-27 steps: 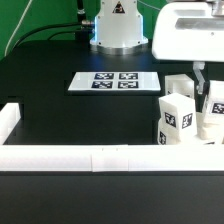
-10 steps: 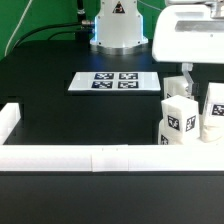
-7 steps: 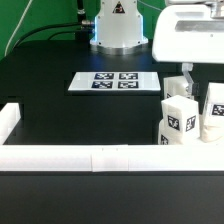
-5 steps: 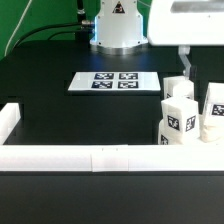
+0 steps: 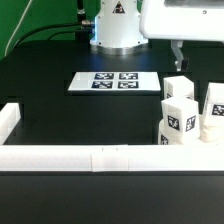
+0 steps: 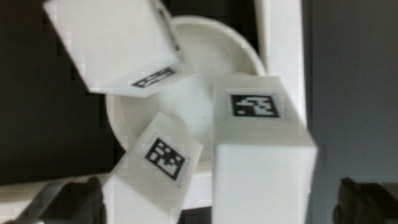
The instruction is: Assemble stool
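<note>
The gripper point(image 6: 217, 200) is held with its jaws spread wide, though not fully, and nothing is gripped between them; only the dark fingertips point(image 6: 71, 200) are seen in the wrist view. Directly beneath the jaws, and apart from them, a leg point(image 6: 263, 150) is found standing roughly upright. Its long axis is pointed up toward the wrist and its plain end face is uppermost, so a straight descent is judged likely to bring one finger down on either side of it. A second leg point(image 6: 157, 165) is seen just beside it, seemingly touching, and could be caught by a finger. A third leg point(image 6: 116, 45) is set farther off, across the seat point(image 6: 205, 70); whether it rests on the seat cannot be told. The cluster is placed by the edge of the table point(image 5: 60, 115) on the exterior view's right, just behind the rail point(image 5: 100, 157) along the front edge. The marker board point(image 5: 115, 82) is left well apart.
</note>
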